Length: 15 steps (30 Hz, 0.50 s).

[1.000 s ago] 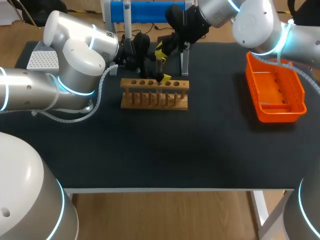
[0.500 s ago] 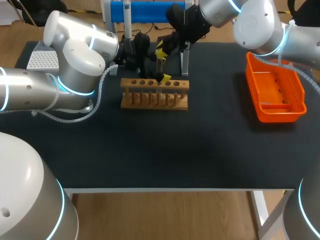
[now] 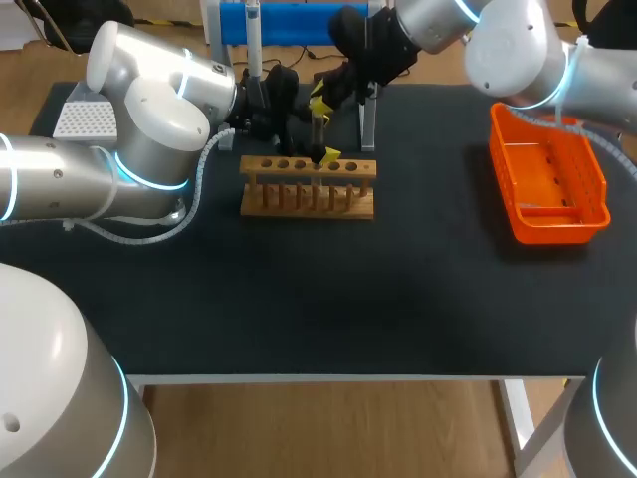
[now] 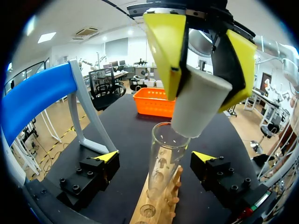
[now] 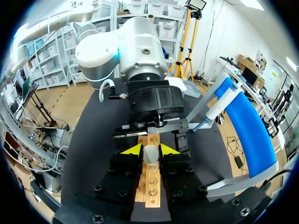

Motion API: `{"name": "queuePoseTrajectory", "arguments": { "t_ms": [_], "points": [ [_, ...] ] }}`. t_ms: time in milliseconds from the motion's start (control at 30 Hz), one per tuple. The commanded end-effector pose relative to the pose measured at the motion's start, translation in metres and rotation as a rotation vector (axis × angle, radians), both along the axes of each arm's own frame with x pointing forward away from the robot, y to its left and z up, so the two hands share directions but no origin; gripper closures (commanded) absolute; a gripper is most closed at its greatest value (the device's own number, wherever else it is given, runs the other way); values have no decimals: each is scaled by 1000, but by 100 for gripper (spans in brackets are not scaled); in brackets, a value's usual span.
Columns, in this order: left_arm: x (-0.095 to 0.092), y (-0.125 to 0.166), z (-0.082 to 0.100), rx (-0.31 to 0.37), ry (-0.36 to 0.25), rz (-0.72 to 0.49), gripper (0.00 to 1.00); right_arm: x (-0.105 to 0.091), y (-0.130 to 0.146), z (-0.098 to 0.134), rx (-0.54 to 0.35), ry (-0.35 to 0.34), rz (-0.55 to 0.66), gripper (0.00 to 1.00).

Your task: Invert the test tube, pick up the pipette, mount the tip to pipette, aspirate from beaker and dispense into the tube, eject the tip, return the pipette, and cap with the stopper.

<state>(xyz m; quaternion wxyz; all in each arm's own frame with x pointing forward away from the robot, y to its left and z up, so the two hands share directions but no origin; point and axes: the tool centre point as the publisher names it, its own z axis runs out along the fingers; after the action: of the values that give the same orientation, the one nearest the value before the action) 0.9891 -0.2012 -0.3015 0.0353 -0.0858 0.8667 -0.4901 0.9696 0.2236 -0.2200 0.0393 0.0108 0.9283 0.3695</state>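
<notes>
Big stuff first: on the black table [image 3: 398, 299] the left arm [image 3: 100, 169] comes in from the left edge of the head view. The right arm [image 3: 518, 50] drops in from the upper right. Both meet over the wooden rack [image 3: 309, 189], upper middle of the frame, and the orange basket [image 3: 547, 179] sits well apart at the right.

The test tube [image 4: 163, 154] stands upright in the rack. The left gripper [image 4: 156, 157] has its fingers spread wide, one on each side of the tube, neither touching it and nothing held. The right gripper [image 4: 203, 95] is clamped on the white stopper [image 4: 198, 105], pinched from both sides. The stopper hangs tilted just above the tube mouth, its lower edge about at the rim.

Looks to me like the last step, capping. To do it well I'd square the stopper up so its axis matches the tube, centre it on the mouth, then push straight down gently. Closing the left fingers on the glass first should stop it from rocking in the rack. Only let go once it's seated.
</notes>
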Motion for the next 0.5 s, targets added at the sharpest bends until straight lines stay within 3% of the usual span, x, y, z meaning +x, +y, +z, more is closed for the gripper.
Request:
{"name": "queuePoseTrajectory", "arguments": {
  "t_ms": [33,500],
  "points": [
    [-1,0,0,0,-1,2,0,2,1,-2,-12,6,-2,100],
    [-1,0,0,0,-1,2,0,4,3,-11,-46,17,-1,100]
  ]
}}
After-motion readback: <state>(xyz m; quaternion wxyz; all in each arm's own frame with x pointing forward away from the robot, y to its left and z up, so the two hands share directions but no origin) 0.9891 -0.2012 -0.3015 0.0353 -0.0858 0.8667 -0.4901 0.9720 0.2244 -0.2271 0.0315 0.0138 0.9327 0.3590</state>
